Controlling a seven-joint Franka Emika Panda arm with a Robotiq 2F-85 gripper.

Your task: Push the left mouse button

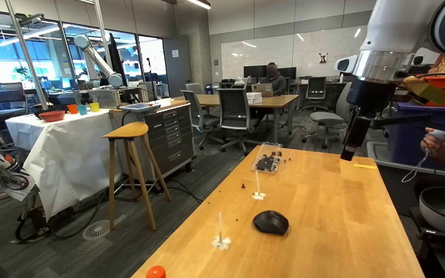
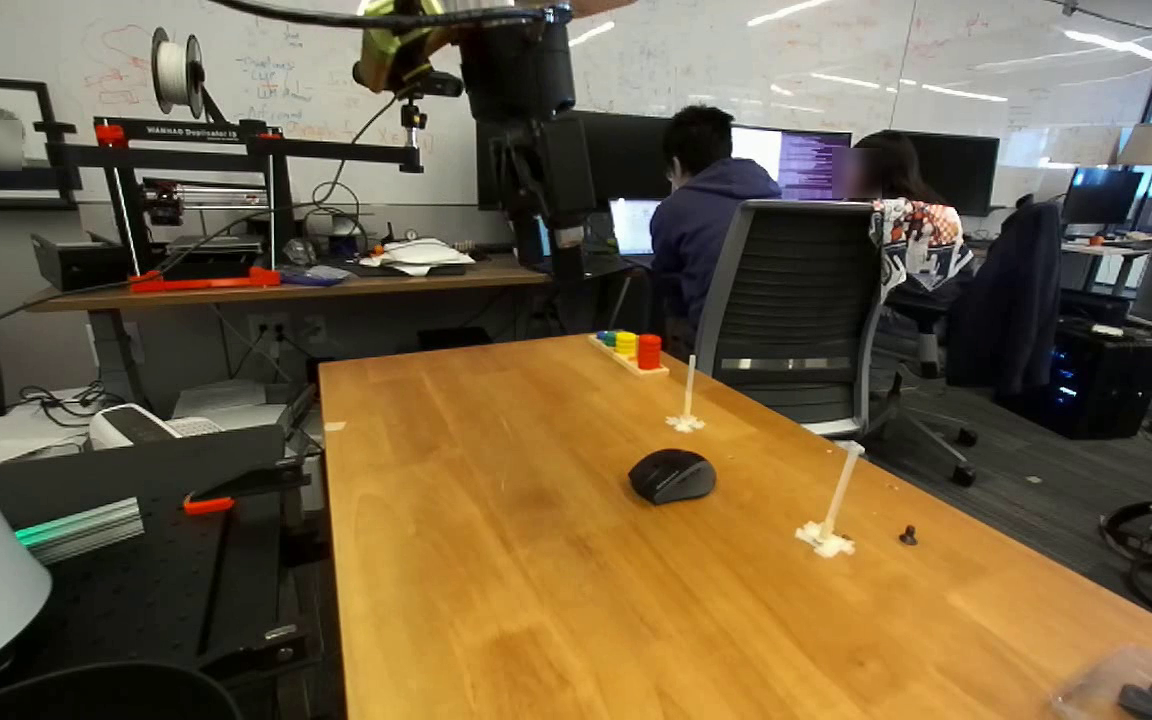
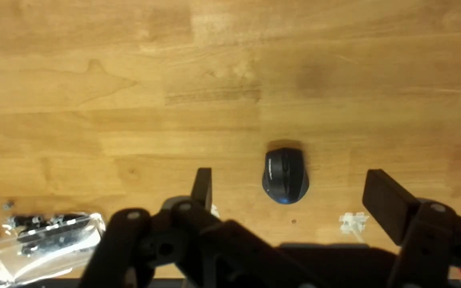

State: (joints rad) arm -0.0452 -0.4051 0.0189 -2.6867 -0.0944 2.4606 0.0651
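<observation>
Office chairs point(image 1: 236, 108) and a whiteboard point(image 1: 272, 54) fill the far side of the room as a robot's black gripper point(image 3: 290, 182) hangs above a wooden table point(image 1: 323, 200), its two fingers point(image 3: 388, 203) spread wide. On the table, well apart from the gripper, rests a black computer mouse point(image 1: 271, 222), its left button point(image 3: 275, 160) lying left of the scroll wheel point(image 3: 285, 164) in the wrist view. In an exterior view, a pale stick point(image 1: 220, 227) stands to the mouse's left, and a clear container point(image 1: 272, 147) of dark pieces point(image 1: 267, 162) sits at the table's far end.
</observation>
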